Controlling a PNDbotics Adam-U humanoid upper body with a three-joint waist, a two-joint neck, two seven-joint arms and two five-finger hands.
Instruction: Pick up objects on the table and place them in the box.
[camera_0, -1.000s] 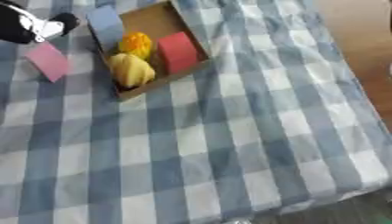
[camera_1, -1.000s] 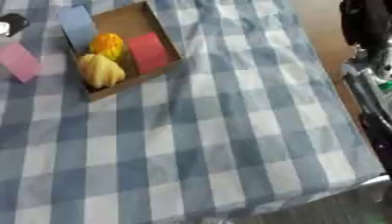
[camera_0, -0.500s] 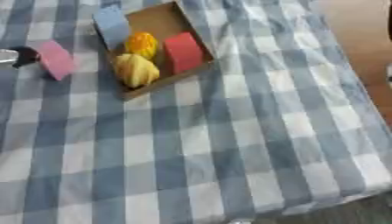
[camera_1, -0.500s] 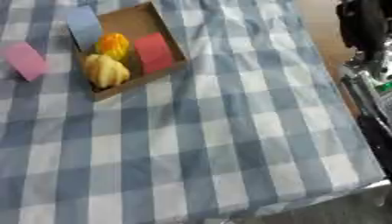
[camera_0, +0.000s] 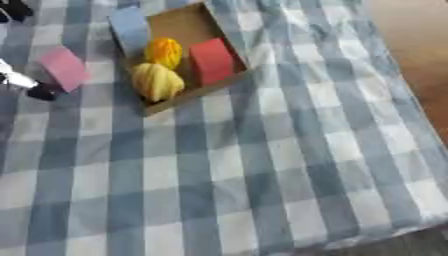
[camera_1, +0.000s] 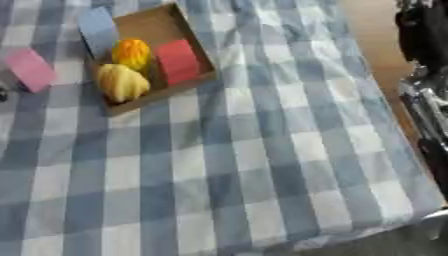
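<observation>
An open cardboard box (camera_0: 229, 37) lies at the far left of the checked table. Inside it are an orange round thing (camera_0: 164, 51), a yellow lumpy thing (camera_0: 157, 81) and a red block (camera_0: 211, 61). A blue block (camera_0: 130, 27) leans at the box's left wall. A pink block (camera_0: 64, 68) lies on the cloth left of the box. Only a black and white bit of my left hand (camera_0: 24, 84) shows at the left edge, close to the pink block's near left corner. Black and silver parts of my right arm (camera_1: 426, 95) run along the right edge.
The blue and white checked cloth (camera_0: 262, 165) covers the table, whose right edge (camera_0: 411, 90) falls away to a brown floor. A dark shape (camera_0: 12, 8) sits in the far left corner.
The camera has shifted, so the whole picture moved. Against the pink block, my left hand has come from its far side to its near left side. The block stays where it was beside the box.
</observation>
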